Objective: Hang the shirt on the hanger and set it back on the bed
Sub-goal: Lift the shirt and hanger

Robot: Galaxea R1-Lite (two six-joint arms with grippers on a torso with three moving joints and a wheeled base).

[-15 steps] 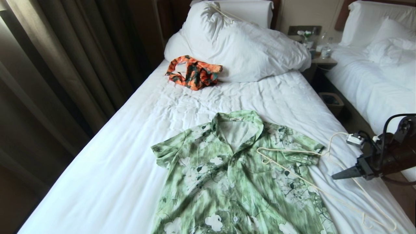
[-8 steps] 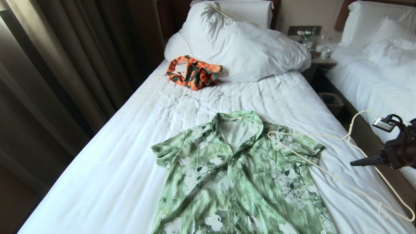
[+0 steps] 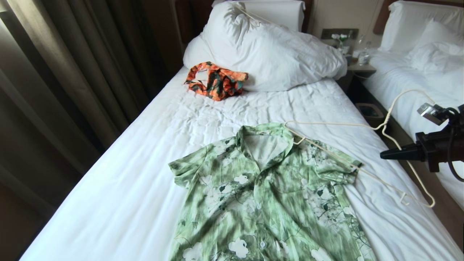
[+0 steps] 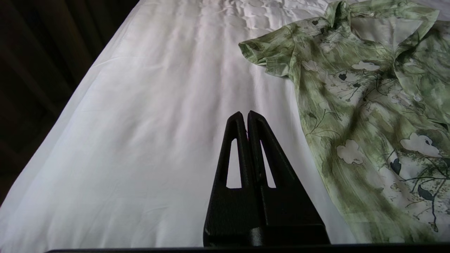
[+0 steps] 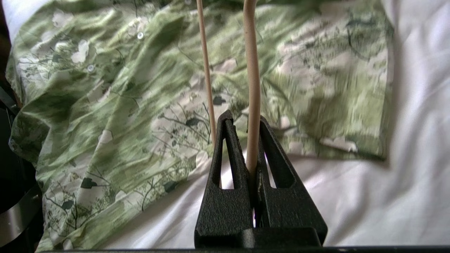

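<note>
The green shirt (image 3: 264, 192) is spread flat on the bed (image 3: 119, 188). The hanger (image 3: 348, 125) is clamped in the right gripper (image 3: 384, 156), its far end in the air above the shirt. Insertion has not begun; the neck opening must be entered next. The left gripper (image 4: 244, 116), clenched empty, is parked nearby.

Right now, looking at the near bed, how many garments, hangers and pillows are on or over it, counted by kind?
Garments: 2, the green shirt and the orange patterned garment.
Hangers: 2, the cream hanger held by the right gripper and another on top of the bunched-up duvet.
Pillows: 1, the one behind the bunched-up duvet.
Total: 5
</note>
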